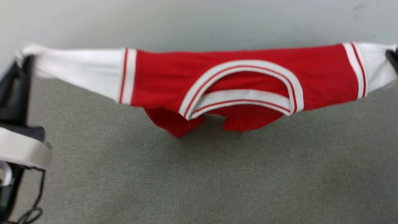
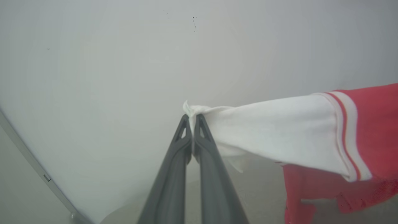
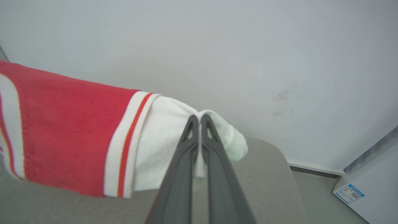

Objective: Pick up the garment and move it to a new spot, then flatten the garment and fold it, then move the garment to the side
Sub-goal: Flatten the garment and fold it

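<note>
- The garment (image 1: 236, 74) hangs in the air, stretched sideways as a red band between both arms, above the grey surface (image 1: 199, 180) and in front of the pale wall (image 1: 186, 21)
- Its striped collar (image 1: 242, 67) gapes open toward the head camera; below it the red body drops in loose folds, mostly hidden behind the shoulder band
- Whether the lowest fold touches the grey surface or hangs just clear cannot be told; a soft shadow lies right under it
- The left gripper (image 2: 192, 119) is pinched together on the bunched tip of the left-hand sleeve (image 1: 77, 71), with a small tuft of white cloth poking past its fingertips
- The right gripper (image 3: 200, 119) is clamped likewise on the right-hand sleeve (image 1: 376, 68), and white cloth shows in the slit between its fingers
- In the head view the picture is blurred, and the right gripper is cut off by the right edge
- The grey surface lies bare and wide under and in front of the garment; its far edge runs close along the wall
- In the right wrist view the surface ends in a rounded corner, with floor (image 3: 314, 193) beyond and a white box (image 3: 373, 186) in the lower right
- A dark cable (image 1: 34, 211) loops at the lower left of the head view
</note>
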Controlling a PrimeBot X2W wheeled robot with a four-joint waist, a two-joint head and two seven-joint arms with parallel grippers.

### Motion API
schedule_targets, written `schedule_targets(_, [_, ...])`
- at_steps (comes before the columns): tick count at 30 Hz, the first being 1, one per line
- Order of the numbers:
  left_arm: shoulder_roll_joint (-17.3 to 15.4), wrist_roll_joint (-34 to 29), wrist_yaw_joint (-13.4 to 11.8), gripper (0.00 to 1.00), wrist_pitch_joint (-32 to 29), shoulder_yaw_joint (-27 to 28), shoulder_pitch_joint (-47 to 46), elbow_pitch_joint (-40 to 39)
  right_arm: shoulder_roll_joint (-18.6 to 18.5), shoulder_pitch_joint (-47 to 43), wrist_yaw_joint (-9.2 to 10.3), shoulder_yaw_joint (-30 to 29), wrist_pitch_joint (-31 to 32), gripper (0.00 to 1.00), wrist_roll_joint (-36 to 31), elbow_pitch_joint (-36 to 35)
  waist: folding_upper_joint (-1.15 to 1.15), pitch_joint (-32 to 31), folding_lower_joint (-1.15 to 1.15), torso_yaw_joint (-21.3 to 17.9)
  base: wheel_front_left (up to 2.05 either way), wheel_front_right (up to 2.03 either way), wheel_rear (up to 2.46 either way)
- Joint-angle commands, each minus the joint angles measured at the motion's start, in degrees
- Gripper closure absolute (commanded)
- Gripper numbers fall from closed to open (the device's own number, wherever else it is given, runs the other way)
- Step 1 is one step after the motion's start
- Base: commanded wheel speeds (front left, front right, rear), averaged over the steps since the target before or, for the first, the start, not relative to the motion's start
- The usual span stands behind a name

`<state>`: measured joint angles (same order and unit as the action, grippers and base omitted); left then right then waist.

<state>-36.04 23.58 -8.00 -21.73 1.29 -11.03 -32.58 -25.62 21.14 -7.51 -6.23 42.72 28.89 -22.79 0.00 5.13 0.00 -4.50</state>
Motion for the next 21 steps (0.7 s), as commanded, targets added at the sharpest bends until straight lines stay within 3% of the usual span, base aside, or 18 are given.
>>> schedule_targets(1, [-1.0, 0.2, 0.1, 1.00, 0.6, 1.3, -2.1, -0.4, -0.7, 2.6, 0.04, 0.5, -0.2, 1.00, 0.2, 0.1, 0.00, 0.3, 0.00, 0.0, 0.00, 0.00, 0.00])
schedule_targets(12, [-5.2, 0.3, 1.9, 1.00, 2.9, 3.9, -17.9, 2.3, -2.8, 18.4, 0.04, 5.3, -3.7, 1.00, -0.6, 3.6, 0.00, 6.5, 0.00, 0.4, 0.00, 0.00, 0.00])
schedule_targets(21, [-6.6, 1.2, 6.9, 1.00, 8.0, 0.1, -40.0, 15.0, -1.8, 37.2, 0.04, 8.5, -9.8, 1.00, -2.5, 12.3, 0.00, 16.9, 0.00, 1.3, 0.00, 0.00, 0.00])
